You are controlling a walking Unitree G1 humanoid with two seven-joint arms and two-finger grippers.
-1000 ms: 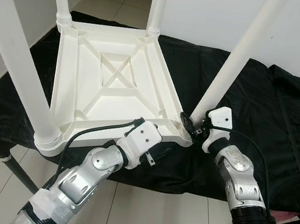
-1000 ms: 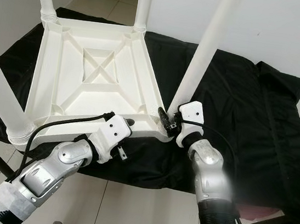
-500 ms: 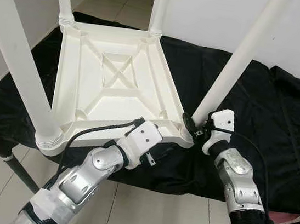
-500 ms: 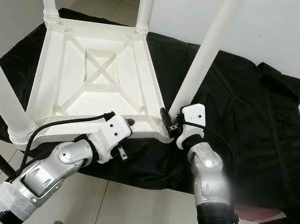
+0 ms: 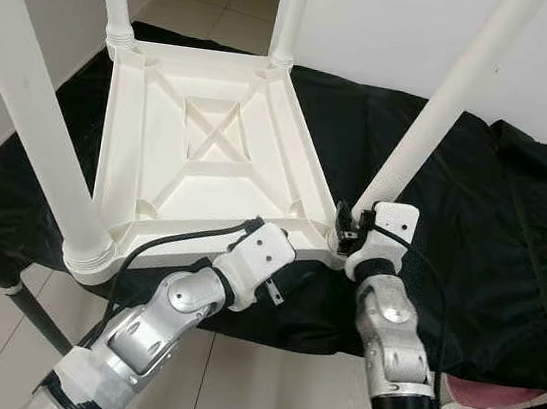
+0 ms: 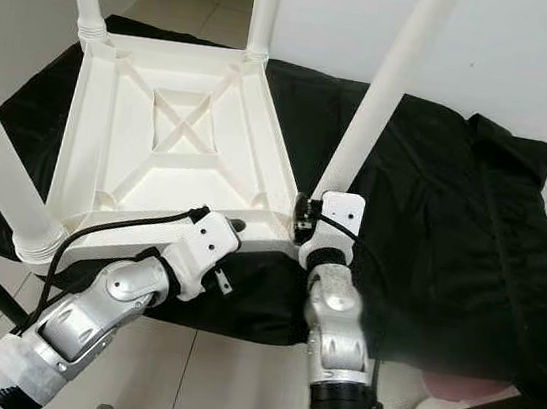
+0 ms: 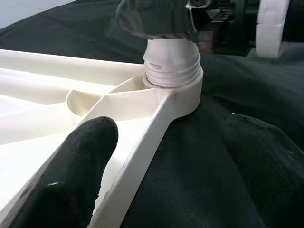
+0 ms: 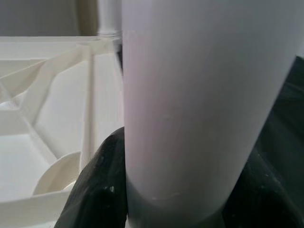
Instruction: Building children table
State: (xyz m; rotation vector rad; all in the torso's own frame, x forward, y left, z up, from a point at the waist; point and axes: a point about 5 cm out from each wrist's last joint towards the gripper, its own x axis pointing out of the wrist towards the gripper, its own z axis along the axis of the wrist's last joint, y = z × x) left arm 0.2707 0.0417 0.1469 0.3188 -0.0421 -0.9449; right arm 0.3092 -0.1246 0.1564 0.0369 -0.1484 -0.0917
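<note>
The white plastic children's table lay upside down on a black cloth spread over a low surface, its ribbed underside facing up. Three legs stood in the far-left, far-right and near-left corners. The fourth leg rose upright from the near-right corner socket, and the right gripper's hold marked it as the one being fitted.

The right gripper sat at the foot of this leg, its jaws pinching the leg just above the socket; the right wrist view showed the black fingers pressed against the white tube on both sides. The left gripper reached to the near edge of the tabletop, its jaws spread, one finger resting over the tabletop rim and the other out over the cloth, not clamping anything.

The left wrist view showed threads still exposed above the socket collar, so the leg seemed not fully seated. To do the step well, the leg probably needed keeping upright in the socket while turning, since a slanted start risks cross-threading. The left gripper would do best pressing down on the rim so the light tabletop could not spin or slide on the cloth while the right one turned.
</note>
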